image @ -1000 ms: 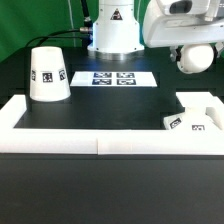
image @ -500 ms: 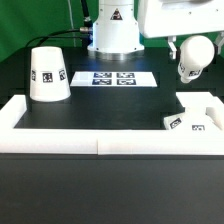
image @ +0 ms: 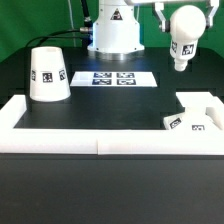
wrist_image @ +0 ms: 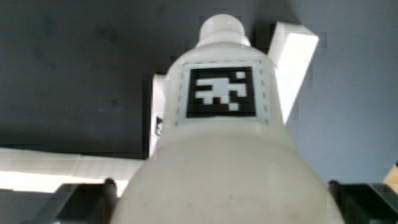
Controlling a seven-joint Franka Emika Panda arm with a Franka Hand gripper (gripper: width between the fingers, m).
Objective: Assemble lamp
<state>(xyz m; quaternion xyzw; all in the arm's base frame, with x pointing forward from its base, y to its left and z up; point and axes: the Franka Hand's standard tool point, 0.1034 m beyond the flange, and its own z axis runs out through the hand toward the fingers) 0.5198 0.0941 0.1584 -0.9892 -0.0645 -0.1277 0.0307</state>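
My gripper (image: 182, 10) is at the top of the exterior view's right, shut on the white bulb (image: 184, 32). It holds the bulb high above the table, narrow threaded end down, tag facing the camera. In the wrist view the bulb (wrist_image: 217, 120) fills the picture between my gripper's (wrist_image: 217, 206) dark fingers (wrist_image: 86, 204). The squat white base (image: 193, 115) sits on the table at the exterior view's right, below the bulb. The cone shade (image: 48, 73) stands at the exterior view's left.
The marker board (image: 113, 77) lies flat at the middle back, in front of the white robot pedestal (image: 113, 30). A low white wall (image: 100, 146) runs along the front and turns back at both ends of the black table.
The gripper has risen and turned with the bulb in it. The bulb moved up and towards the exterior view's left, and its narrow end now points down. Shade and base have not moved.
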